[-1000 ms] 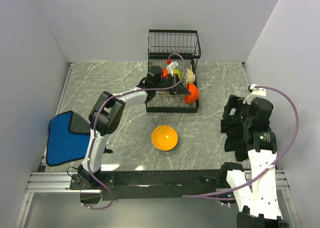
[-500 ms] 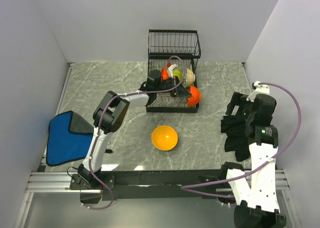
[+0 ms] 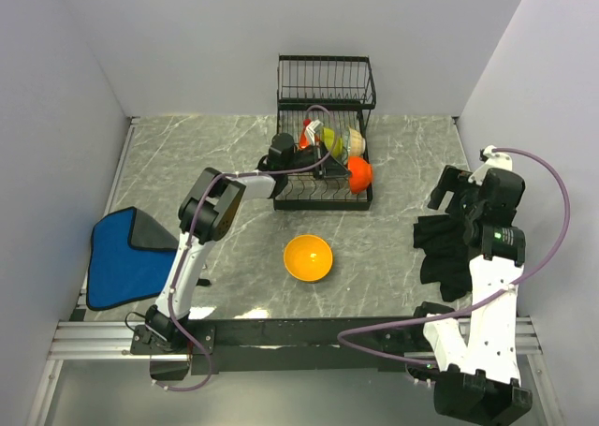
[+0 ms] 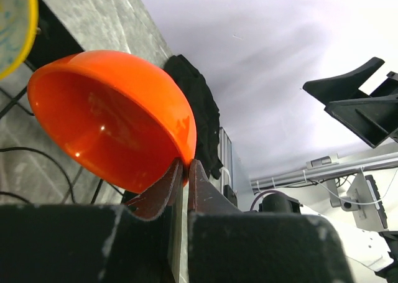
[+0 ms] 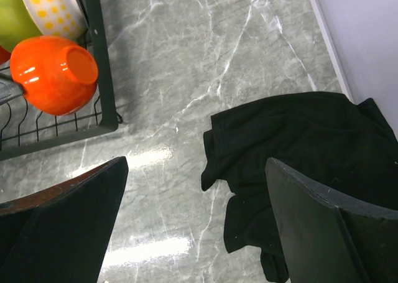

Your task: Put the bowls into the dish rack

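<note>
Your left gripper [image 4: 185,166] is pinched shut on the rim of a red-orange bowl [image 4: 112,118]. From the wrist view you see both fingers [image 4: 163,190] pressed together on the bowl's edge, and the bowl is tipped on its side. That bowl sits in the lower tier of the dish rack [image 3: 323,204], at its right front corner, with its base facing outward.

Behind it in the same tier, a lime green bowl [image 3: 332,140] and a cream patterned bowl [image 3: 355,142] stand side by side toward the back of the rack. A bit of red shows just left of the green one, but the arm's cable hides too much for you to tell what it is.

An orange bowl [image 3: 308,257] rests upright on the table [image 3: 402,154], in front of the rack and well apart from it.

Your right gripper [image 5: 196,224] hangs open, jaws wide and holding nothing, to the right of the rack above a black cloth [image 5: 298,146]. A blue cloth [image 3: 126,257] lies far to the rack's front left.
</note>
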You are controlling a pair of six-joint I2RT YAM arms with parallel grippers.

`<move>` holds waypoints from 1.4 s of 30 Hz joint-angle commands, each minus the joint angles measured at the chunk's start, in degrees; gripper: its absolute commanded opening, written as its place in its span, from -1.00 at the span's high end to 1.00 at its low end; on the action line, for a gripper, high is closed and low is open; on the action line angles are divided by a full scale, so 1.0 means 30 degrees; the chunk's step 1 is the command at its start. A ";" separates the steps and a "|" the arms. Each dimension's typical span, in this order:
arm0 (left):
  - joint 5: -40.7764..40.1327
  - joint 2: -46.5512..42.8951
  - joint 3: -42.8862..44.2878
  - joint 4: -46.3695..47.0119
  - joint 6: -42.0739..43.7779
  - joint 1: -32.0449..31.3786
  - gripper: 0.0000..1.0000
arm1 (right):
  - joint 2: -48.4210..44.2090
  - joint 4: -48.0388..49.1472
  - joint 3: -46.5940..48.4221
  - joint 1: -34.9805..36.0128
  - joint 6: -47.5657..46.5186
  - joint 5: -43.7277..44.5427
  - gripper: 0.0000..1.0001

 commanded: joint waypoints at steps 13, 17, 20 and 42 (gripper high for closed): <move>0.0007 -0.0077 -0.1121 0.0288 0.0184 -0.0244 0.97 | 0.0299 0.0265 0.0857 -0.0354 0.0611 -0.0866 -0.99; -0.0228 -0.0077 -0.1445 0.0846 0.0066 -0.0244 0.97 | 0.0592 0.0089 0.1325 -0.0354 0.0465 -0.0895 -0.99; -0.0491 -0.0368 -0.1679 0.1372 -0.0021 -0.0215 0.97 | 0.0856 0.0118 0.1590 -0.0325 0.0523 -0.0954 -0.99; 0.0065 -0.2449 -0.0890 0.0351 0.2612 0.0107 -0.07 | 0.0799 0.0411 0.1796 -0.0383 0.0757 -0.1159 -0.99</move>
